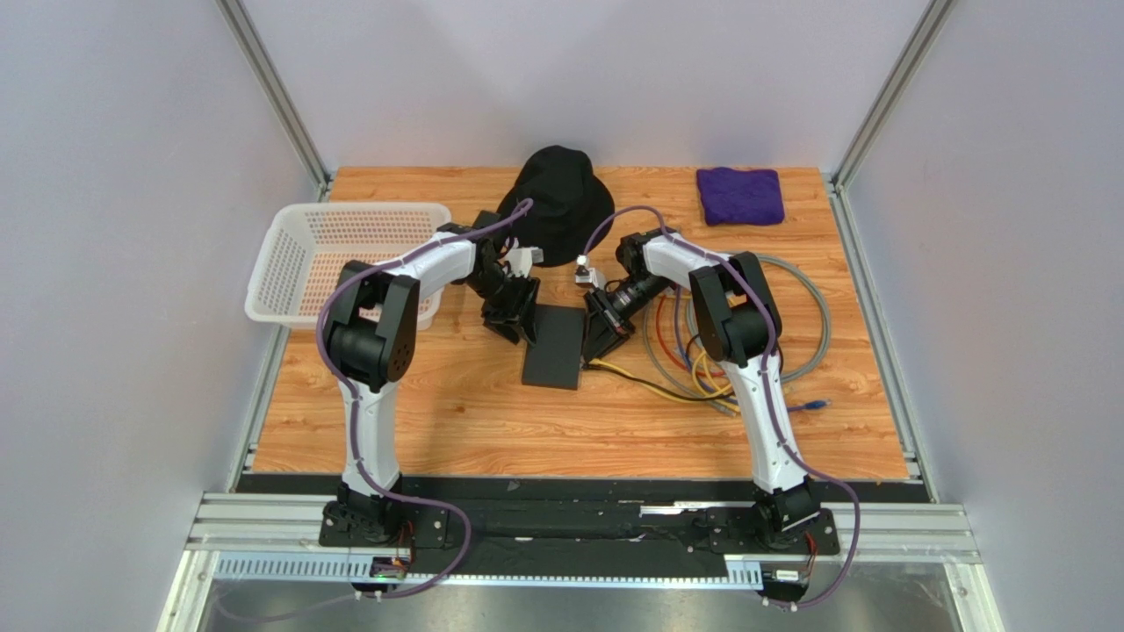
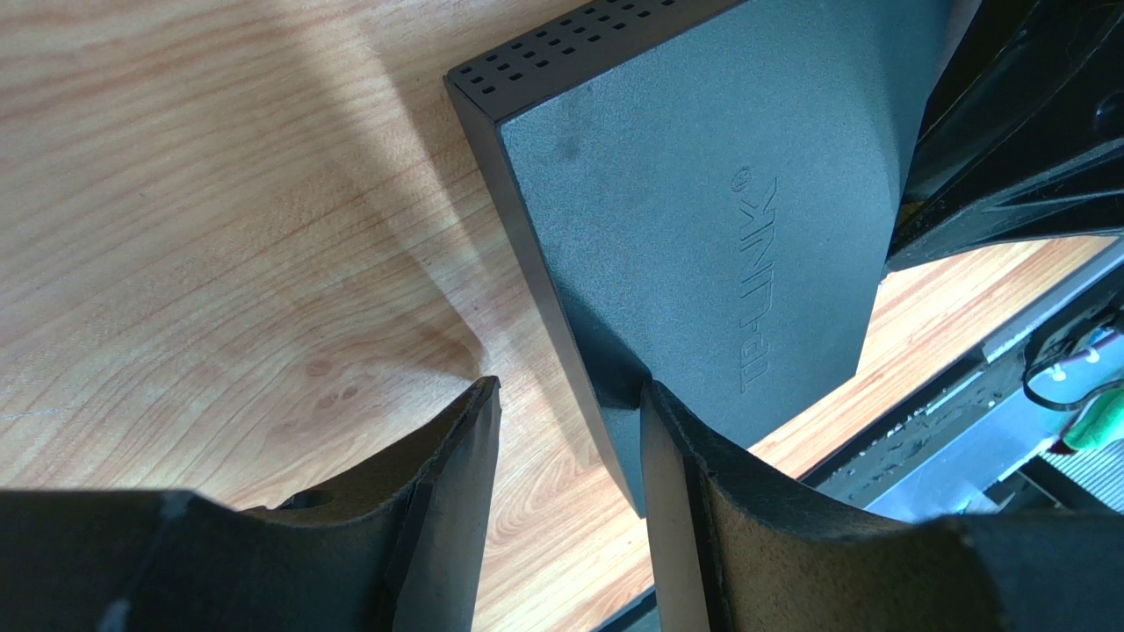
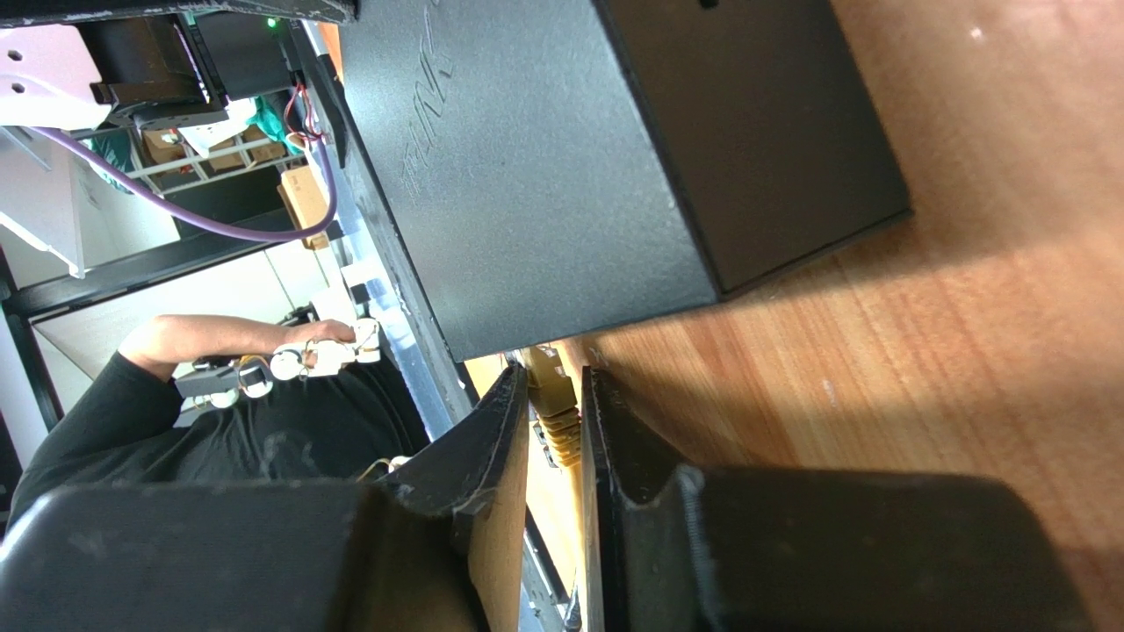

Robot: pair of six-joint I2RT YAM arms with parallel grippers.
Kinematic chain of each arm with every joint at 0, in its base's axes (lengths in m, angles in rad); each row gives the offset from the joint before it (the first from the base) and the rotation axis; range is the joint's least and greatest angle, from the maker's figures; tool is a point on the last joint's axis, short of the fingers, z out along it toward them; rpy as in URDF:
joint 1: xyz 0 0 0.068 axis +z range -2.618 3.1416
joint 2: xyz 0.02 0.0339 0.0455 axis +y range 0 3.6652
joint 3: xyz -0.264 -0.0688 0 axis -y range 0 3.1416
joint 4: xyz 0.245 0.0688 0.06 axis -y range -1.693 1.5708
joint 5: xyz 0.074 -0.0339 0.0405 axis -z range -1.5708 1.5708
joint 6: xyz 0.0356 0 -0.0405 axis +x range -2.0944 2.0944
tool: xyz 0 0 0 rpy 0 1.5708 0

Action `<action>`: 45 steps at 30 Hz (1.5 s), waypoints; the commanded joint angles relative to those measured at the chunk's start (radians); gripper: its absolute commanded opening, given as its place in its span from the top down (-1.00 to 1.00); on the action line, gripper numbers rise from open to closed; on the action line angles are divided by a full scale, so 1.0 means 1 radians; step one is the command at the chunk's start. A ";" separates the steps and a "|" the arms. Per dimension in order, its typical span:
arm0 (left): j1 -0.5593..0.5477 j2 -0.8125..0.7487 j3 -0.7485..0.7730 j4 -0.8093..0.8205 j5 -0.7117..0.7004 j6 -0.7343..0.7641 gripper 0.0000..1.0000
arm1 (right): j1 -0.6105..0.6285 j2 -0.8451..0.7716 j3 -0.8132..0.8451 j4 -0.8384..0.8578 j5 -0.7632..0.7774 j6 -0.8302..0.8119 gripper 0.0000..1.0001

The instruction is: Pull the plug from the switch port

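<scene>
Where the right claw (image 3: 554, 391) is seen through its own wrist camera, the yellow plug (image 3: 556, 421) is found pinched between its two fingers, which are drawn narrow against the plug's sides. Just ahead of the fingertips the plug meets the narrow edge of the switch (image 3: 554, 171). The socket itself is hidden under that edge, so it cannot be told whether the plug is seated. None of this is given by the top view. There the right claw (image 1: 604, 329) is only seen set against the right side of the switch (image 1: 554, 345), with a yellow cable (image 1: 653, 385) running off behind it.

The switch is laid flat on the worktop (image 1: 436, 408) between the two claws. In the left wrist view the left claw (image 2: 569, 391) is shown half spread, astride a long edge of the switch (image 2: 713, 198). One finger is placed over the lid, and the other is held off the side wall with bare wood visible between. Embossed lettering on the lid and vent holes along one wall are made out here.

From above, a black bucket hat (image 1: 561, 198) is seen beyond both claws and a white basket (image 1: 337, 250) out past the left claw (image 1: 512, 316). A purple cloth (image 1: 739, 195) and loose cables (image 1: 811, 316) are seen on the right claw's outer side.
</scene>
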 commanded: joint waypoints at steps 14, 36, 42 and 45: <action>-0.012 0.031 -0.035 0.008 -0.144 0.063 -0.04 | -0.019 0.012 -0.042 0.129 0.084 -0.014 1.00; -0.012 0.025 -0.039 0.002 -0.159 0.079 -0.04 | -0.063 0.034 -0.006 0.076 0.062 -0.019 1.00; -0.012 0.022 -0.039 0.001 -0.161 0.083 -0.04 | -0.059 -0.005 -0.109 0.073 0.048 -0.040 1.00; -0.012 0.020 -0.038 0.001 -0.162 0.083 -0.04 | -0.071 -0.019 -0.123 0.066 0.052 -0.048 1.00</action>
